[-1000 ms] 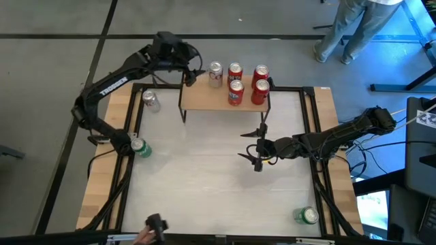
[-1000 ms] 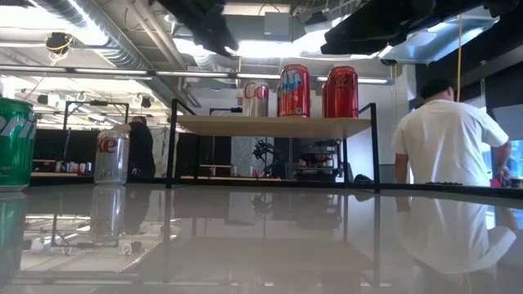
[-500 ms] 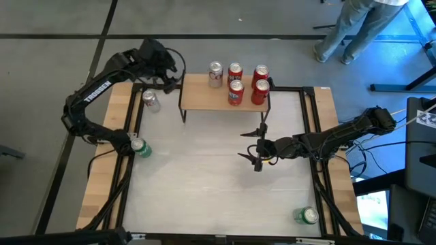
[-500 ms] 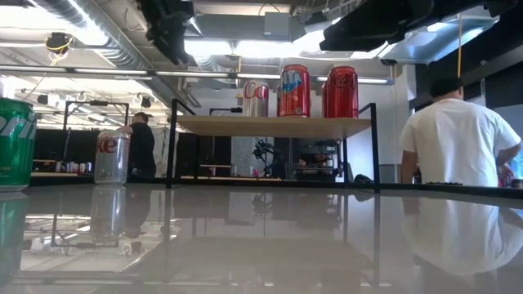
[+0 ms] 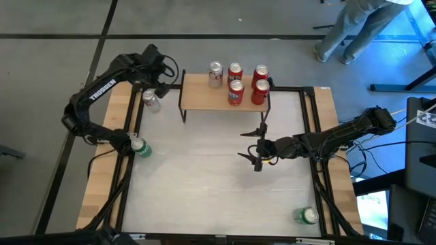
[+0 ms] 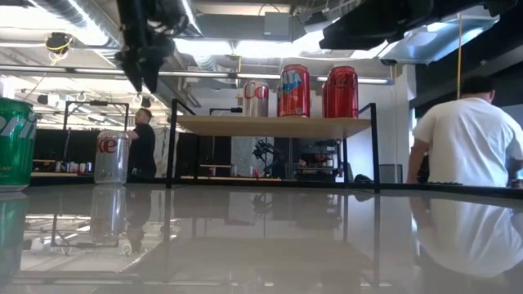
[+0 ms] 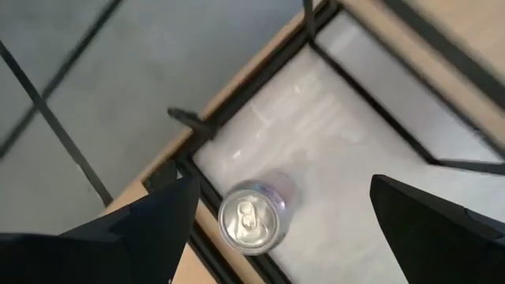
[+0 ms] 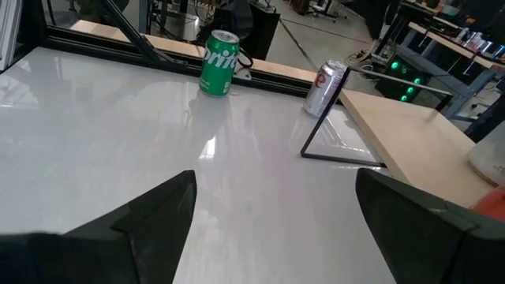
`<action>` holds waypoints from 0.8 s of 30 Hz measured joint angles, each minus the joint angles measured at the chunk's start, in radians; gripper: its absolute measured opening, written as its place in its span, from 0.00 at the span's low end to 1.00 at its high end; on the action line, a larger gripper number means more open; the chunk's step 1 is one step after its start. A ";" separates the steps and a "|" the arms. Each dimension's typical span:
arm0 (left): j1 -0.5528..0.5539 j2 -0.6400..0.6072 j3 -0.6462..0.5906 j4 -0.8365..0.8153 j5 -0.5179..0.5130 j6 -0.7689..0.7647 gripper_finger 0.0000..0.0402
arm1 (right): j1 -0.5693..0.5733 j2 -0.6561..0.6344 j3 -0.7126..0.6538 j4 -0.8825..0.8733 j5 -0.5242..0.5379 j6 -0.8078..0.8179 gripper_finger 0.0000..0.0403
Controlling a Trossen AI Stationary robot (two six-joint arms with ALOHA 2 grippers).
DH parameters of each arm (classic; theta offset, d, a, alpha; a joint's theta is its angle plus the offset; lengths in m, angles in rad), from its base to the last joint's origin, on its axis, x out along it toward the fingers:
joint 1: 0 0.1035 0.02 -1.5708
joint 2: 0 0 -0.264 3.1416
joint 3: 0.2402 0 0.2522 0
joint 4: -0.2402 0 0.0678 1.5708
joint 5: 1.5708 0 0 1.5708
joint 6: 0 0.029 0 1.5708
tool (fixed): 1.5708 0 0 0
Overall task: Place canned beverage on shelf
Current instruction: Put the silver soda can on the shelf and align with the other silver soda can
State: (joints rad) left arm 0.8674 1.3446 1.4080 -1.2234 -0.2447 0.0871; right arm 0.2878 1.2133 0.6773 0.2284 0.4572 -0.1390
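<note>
**Left gripper above the silver can at the table's far-left corner**

The left gripper [image 5: 163, 73] hangs open and empty over a silver can [image 5: 150, 101] that stands upright, its round lid with pull tab facing up. In the low view only the arm's dark end shows.

The shelf [image 5: 225, 97], pale wood on thin black legs, runs lengthwise along the table's [image 5: 204, 177] far edge, holding five upright cans.

The right gripper [image 5: 254, 145] waits open mid-table.
</note>
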 joint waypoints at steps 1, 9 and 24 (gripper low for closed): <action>0.012 0.007 -0.011 0.003 0.000 -0.004 0.91 | 0.000 0.000 0.000 0.002 0.000 -0.001 0.85; 0.076 0.095 -0.075 -0.001 0.002 -0.035 0.91 | 0.000 0.000 0.000 0.009 0.000 -0.023 0.85; 0.125 0.122 -0.171 0.035 0.038 -0.077 0.91 | 0.000 0.000 0.000 0.000 0.000 -0.014 0.85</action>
State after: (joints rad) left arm 0.9928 1.4662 1.2374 -1.1884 -0.2070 0.0101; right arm 0.2878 1.2133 0.6773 0.2283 0.4569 -0.1532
